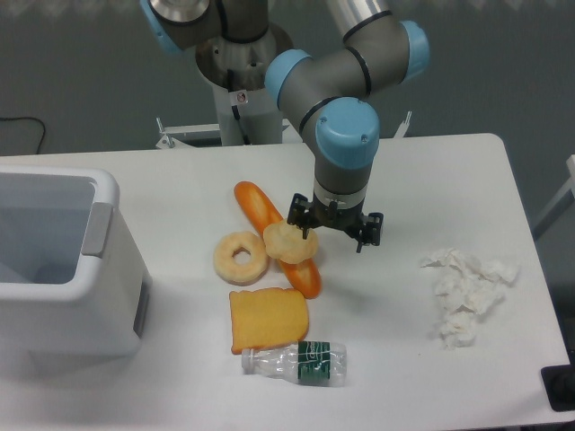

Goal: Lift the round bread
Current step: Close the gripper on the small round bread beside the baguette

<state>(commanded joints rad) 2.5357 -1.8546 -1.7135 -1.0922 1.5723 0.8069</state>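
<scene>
The round bread (289, 242) is a small pale-yellow bun with a rough edge. It rests on top of the middle of the long orange baguette (257, 208). My gripper (334, 228) points down over the table just right of the bun. Its jaws are spread apart with nothing between them. The left fingertip (302, 222) is right beside the bun's upper right edge; I cannot tell whether it touches. The right fingertip (371, 230) is over bare table.
A larger pale ring bread (241, 258) lies left of the baguette. A yellow toast slice (268, 319) and a lying plastic bottle (296, 362) are in front. Crumpled white paper (465, 287) lies to the right. A white bin (90, 296) stands at the left.
</scene>
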